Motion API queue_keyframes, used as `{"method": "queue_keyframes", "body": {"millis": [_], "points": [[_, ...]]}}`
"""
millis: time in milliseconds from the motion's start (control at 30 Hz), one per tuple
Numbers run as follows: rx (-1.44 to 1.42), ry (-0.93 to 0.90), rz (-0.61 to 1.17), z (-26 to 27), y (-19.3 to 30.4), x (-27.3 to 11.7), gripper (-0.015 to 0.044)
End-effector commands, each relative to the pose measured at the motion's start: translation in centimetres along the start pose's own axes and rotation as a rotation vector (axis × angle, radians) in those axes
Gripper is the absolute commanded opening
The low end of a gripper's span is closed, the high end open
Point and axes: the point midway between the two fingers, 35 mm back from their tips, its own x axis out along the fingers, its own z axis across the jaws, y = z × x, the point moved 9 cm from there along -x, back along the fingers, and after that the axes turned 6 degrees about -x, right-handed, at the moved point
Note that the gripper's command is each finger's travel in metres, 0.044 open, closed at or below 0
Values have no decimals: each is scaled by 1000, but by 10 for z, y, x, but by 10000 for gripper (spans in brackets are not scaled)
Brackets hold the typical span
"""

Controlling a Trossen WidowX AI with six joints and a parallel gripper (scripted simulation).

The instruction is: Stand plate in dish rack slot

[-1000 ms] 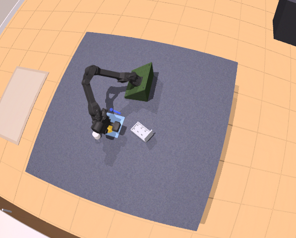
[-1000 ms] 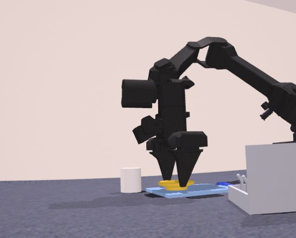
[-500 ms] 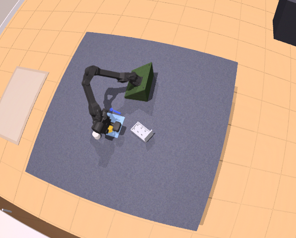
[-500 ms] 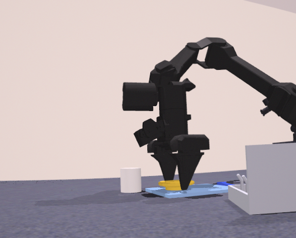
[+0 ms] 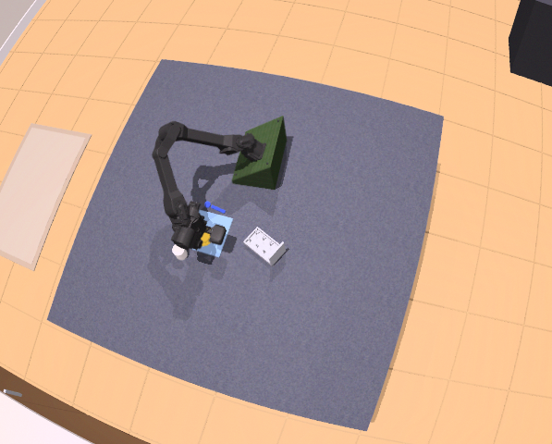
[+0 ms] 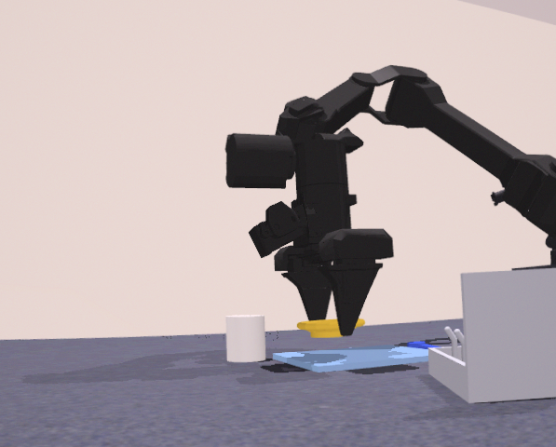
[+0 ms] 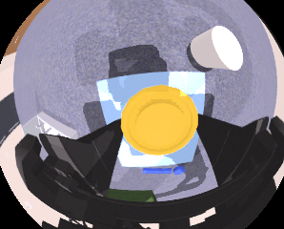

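The yellow round plate (image 5: 205,239) (image 6: 322,329) (image 7: 159,121) is level and held a little above the light blue board (image 5: 223,220) (image 6: 388,357) (image 7: 156,159), with a gap under it in the exterior view. My gripper (image 5: 206,237) (image 6: 332,326) (image 7: 160,120) points down and is shut on the plate, one finger at each side of its rim. The white dish rack (image 5: 278,254) (image 6: 518,331) (image 7: 60,125) stands on the mat beside the board, with small pegs inside and a tall panel at one end. The lower parts of the pegs are hidden in the exterior view.
A white cup (image 5: 179,252) (image 6: 245,338) (image 7: 209,50) stands close to the board, near the arm's wrist. A blue utensil (image 5: 215,207) (image 7: 157,170) lies at the board's edge on the base side. The arm is mounted on a green wedge (image 5: 277,162) (image 7: 130,195).
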Motion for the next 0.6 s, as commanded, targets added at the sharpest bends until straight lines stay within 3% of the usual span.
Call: {"method": "queue_keyframes", "body": {"millis": [0, 67, 567], "points": [[10, -8, -17, -1, -6, -22, 37], [10, -10, -17, 0, -8, -32, 0], [9, -12, -15, 4, -10, -106, 0]]}}
